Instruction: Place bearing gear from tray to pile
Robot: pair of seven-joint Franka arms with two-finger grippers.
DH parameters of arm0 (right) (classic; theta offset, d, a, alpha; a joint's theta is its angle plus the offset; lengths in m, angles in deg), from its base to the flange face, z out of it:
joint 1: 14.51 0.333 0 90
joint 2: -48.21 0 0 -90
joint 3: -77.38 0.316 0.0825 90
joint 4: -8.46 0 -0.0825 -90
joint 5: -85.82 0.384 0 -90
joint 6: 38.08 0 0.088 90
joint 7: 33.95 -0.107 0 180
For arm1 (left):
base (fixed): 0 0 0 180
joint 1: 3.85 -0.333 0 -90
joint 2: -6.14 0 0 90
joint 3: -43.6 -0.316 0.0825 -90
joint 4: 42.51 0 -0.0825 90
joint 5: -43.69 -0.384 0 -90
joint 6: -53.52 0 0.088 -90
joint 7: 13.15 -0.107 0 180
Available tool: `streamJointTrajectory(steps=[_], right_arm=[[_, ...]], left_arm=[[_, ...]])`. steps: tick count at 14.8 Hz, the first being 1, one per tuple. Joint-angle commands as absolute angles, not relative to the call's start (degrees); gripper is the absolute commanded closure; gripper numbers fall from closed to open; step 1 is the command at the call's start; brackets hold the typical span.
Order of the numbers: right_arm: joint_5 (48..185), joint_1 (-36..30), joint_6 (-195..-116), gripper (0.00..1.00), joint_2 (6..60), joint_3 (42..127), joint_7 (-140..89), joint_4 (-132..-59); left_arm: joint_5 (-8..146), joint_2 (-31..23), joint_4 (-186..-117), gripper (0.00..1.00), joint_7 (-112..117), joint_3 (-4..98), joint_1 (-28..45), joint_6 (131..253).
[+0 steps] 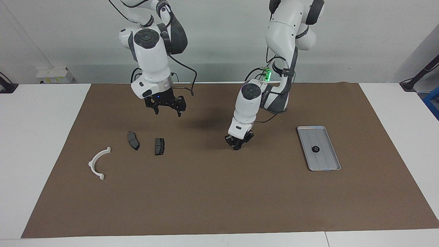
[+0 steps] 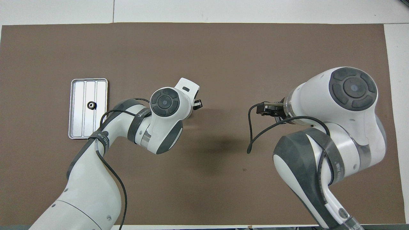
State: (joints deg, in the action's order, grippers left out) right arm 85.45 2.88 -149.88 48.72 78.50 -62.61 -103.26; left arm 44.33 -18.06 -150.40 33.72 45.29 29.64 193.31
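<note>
The silver tray [image 1: 324,161] lies on the brown mat toward the left arm's end of the table, with the small dark bearing gear [image 1: 315,149] on its ribbed floor. From overhead, the tray [image 2: 80,124] and the gear [image 2: 91,105] show beside the left arm. My left gripper [image 1: 236,145] is closed on something small and hangs low over the bare mat mid-table, well apart from the tray, its tip [image 2: 198,103] peeking past the wrist. The pile is a white half-ring bracket [image 1: 98,163] and two dark brake pads [image 1: 133,140] [image 1: 159,146]. My right gripper [image 1: 168,109] hangs open above the mat, over a spot near the pads.
A brown mat [image 1: 219,199] covers most of the white table [image 1: 41,137]. In the overhead view the right arm [image 2: 335,105] hides the pile. A black cable [image 2: 252,134] loops off the right wrist.
</note>
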Motion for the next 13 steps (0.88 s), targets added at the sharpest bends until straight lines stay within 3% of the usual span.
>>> streamJointTrajectory(steps=[1, 2, 3, 8, 10, 13], right_arm=[[86.96, 2.89, -151.89, 0.00, 48.21, 78.44, -62.86, -104.04], [87.05, 3.33, -152.16, 0.00, 48.12, 78.44, -62.95, -104.04], [87.05, 3.59, -152.51, 0.00, 48.04, 78.44, -63.04, -104.04], [86.96, 4.56, -154.17, 0.00, 46.90, 78.44, -67.33, -103.87], [86.96, 7.36, -155.41, 0.00, 44.88, 78.44, -71.89, -103.34], [86.96, 10.79, -158.57, 0.00, 41.46, 78.44, -78.93, -102.03]], left_arm=[[42.99, -17.41, -151.85, 0.56, 35.10, 44.40, 30.70, 195.20], [42.99, -17.41, -151.85, 0.18, 35.10, 44.40, 30.70, 195.20], [42.99, -17.41, -151.85, 0.01, 35.19, 44.31, 30.70, 195.20], [42.21, -16.89, -148.78, 0.00, 34.23, 41.17, 29.29, 188.27], [41.85, -13.13, -148.77, 0.00, 28.81, 38.52, 26.32, 185.81], [41.85, -6.01, -148.34, 0.00, 15.02, 38.33, 16.40, 177.37]])
